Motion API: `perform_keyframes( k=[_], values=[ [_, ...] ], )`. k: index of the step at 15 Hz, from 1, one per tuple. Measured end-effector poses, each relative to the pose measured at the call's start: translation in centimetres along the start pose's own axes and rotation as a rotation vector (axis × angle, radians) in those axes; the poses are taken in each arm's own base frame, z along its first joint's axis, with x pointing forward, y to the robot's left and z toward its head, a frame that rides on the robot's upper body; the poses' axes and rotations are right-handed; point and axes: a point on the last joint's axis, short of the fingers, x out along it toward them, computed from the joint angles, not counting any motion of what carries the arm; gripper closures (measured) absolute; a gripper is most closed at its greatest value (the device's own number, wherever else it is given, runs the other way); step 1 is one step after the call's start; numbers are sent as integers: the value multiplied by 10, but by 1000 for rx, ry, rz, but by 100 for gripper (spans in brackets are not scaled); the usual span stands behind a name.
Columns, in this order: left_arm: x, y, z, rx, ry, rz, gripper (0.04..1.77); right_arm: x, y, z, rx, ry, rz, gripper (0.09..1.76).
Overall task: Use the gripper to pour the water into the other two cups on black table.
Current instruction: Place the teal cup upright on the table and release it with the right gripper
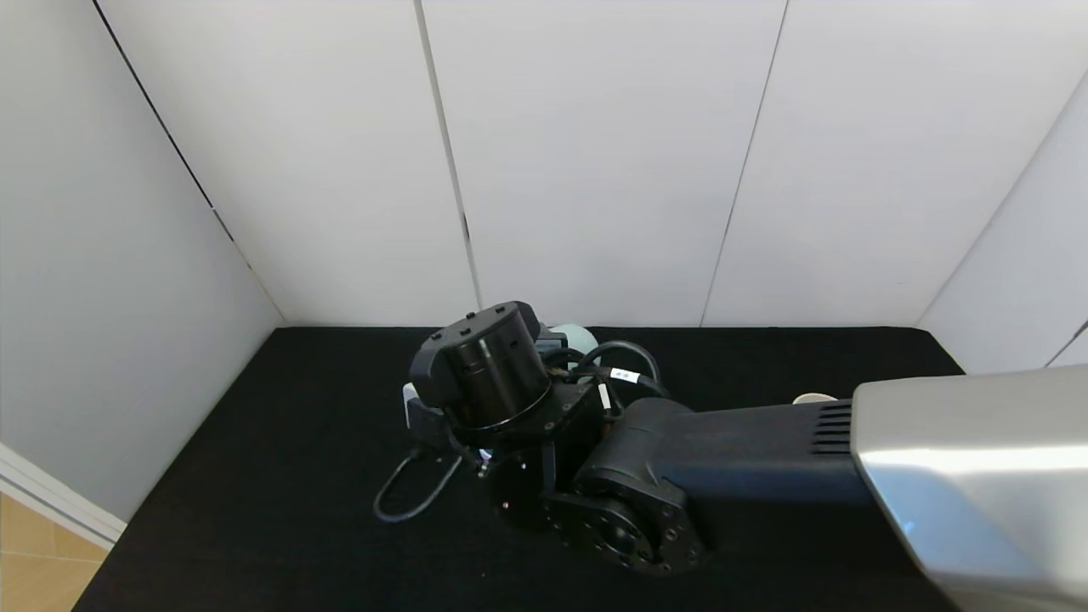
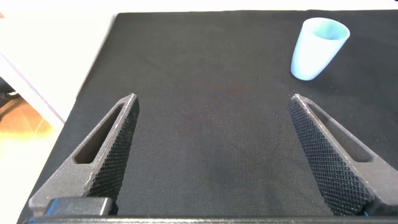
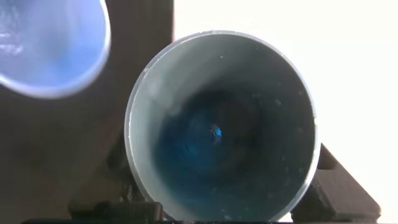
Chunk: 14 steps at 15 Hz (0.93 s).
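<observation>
From the head camera, the right arm is seen reaching in from 3 o'clock across the black table (image 1: 280,442), with the right gripper (image 1: 476,374) buried under its fat black wrist near the table's middle. A sliver of the teal-green cup (image 1: 575,337) can be spotted just past the wrist at about 1 o'clock, a bit of the light blue cup (image 1: 410,396) peeks out at the wrist's 9 o'clock, and only the rim of the cream-beige cup (image 1: 814,398) is shown behind the forearm. In the left wrist view, the left gripper (image 2: 211,149) is held over bare cloth with fingers spread wide, nothing between them, and the light blue cup (image 2: 318,48) is stood upright well beyond it. In the right wrist view, the teal-green cup (image 3: 221,127) is clamped between dark pads at its sides, mouth facing the camera; water can't really be made out, just a tiny glint deep inside. The light blue cup's (image 3: 50,43) mouth is seen right beside it.
</observation>
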Motion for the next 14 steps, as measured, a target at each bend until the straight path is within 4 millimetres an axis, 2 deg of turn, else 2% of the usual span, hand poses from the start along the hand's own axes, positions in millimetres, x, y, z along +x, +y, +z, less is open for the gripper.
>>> perform_keyframes(
  k=[4,9,14],
  values=[
    [0,0,0,0,0,1,9,-11,3,-10,343,-14,36,64],
    [0,0,0,0,0,0,9,-28,8,-37,821,-29,157,64],
    [0,0,0,0,0,0,9,-41,35,-73,1038,52,271,64]
  ],
)
